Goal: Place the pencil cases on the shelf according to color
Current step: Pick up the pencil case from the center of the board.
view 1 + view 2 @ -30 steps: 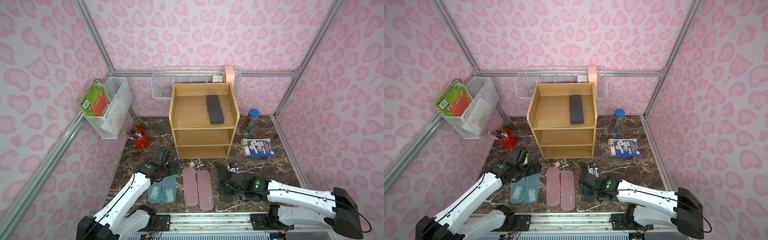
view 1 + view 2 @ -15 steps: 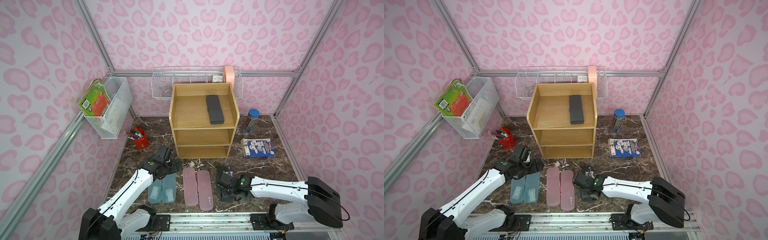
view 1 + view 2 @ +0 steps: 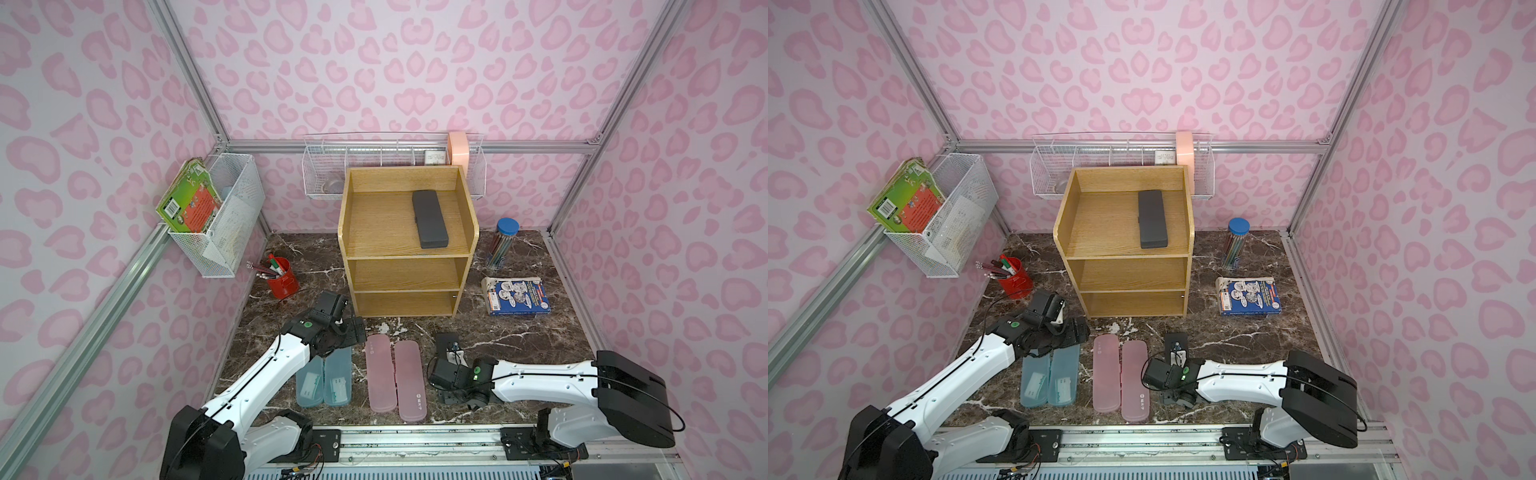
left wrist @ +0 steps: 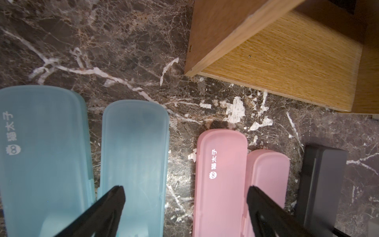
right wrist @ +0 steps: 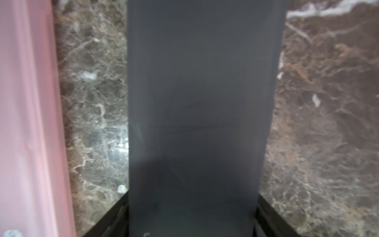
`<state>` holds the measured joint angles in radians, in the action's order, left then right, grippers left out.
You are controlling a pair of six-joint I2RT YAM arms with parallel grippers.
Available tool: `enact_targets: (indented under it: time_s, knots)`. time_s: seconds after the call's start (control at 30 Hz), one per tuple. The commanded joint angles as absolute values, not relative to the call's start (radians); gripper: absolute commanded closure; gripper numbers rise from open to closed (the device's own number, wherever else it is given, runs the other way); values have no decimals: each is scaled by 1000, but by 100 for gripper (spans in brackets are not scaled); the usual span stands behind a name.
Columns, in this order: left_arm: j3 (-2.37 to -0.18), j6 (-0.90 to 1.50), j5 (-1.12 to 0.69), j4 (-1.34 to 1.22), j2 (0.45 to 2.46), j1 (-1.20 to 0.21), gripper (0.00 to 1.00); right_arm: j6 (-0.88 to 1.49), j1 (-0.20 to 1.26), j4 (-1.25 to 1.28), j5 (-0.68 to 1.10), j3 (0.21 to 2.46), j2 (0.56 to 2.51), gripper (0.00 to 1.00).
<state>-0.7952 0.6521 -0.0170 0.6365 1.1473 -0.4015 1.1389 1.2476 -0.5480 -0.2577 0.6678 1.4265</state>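
Observation:
The oak shelf (image 3: 407, 274) stands at the back with one black pencil case (image 3: 430, 224) on its top tier. On the marble lie two teal cases (image 3: 309, 382) (image 3: 337, 378) and two pink cases (image 3: 379, 374) (image 3: 409, 380). A second black case (image 3: 446, 340) (image 5: 201, 92) lies to their right. My right gripper (image 3: 446, 374) (image 5: 192, 221) is low over it, and its fingers (image 5: 117, 213) press both long sides. My left gripper (image 3: 353, 330) (image 4: 185, 195) hangs open over the far ends of a teal case (image 4: 135, 147) and a pink case (image 4: 221, 174), holding nothing.
A red pen cup (image 3: 282, 282) stands left of the shelf. A clear pencil tube with a blue lid (image 3: 500, 245) and a blue book (image 3: 517, 297) sit to its right. White wire baskets hang on the left wall (image 3: 220, 212) and back wall (image 3: 390, 170).
My right gripper's jaws have closed in onto the sides of the black case on the table. The right arm's base link swung round. The left gripper shifted slightly toward the shelf.

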Motion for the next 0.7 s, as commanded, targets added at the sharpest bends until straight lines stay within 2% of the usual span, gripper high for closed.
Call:
enact_targets:
  time_s: [0.0,0.37,0.67]
  knots:
    - [-812,649,-8,648,1149,-403,3,1184,1267,-523,-227,672,1414,30]
    - [-812,677,7,650,1077,-417,3,1192,1360,-720,-366,800,1306,36]
    - [-847,672,41,698,1034,-422,3,1069,1480,-642,-403,848,1163,40]
